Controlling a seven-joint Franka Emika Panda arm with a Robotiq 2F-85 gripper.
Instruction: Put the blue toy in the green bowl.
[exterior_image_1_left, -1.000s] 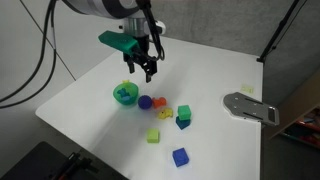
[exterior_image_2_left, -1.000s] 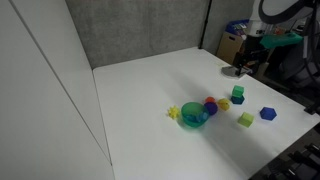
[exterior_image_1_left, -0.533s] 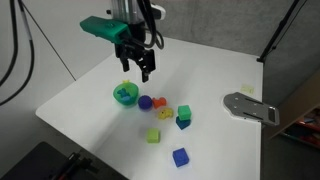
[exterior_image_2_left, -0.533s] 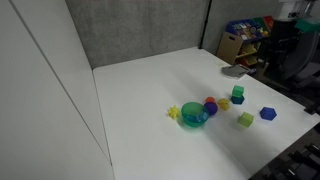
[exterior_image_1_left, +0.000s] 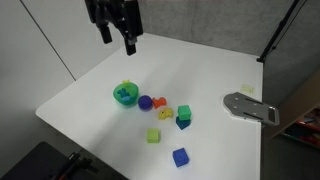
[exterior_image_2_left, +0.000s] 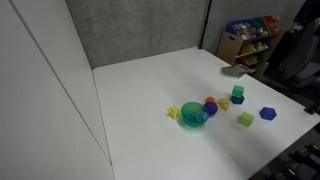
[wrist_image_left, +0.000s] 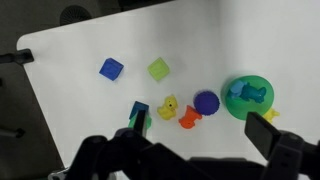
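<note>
Pincer (exterior_image_1_left: 116, 38) aloft — green bowl (exterior_image_1_left: 125, 95) below

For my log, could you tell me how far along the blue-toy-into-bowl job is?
Done, it seems: a blue toy lies inside the green bowl. In hand: nothing; the gripper is open, high overhead. Left: perhaps nothing, though a dark blue-teal block sits outside.

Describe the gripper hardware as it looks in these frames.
The gripper is all black: a blocky dark body with two chunky black fingers, seen against the grey wall in an exterior view. In the wrist view, the fingers appear as matte black angular blocks. No markings or cables are discernible.
</note>
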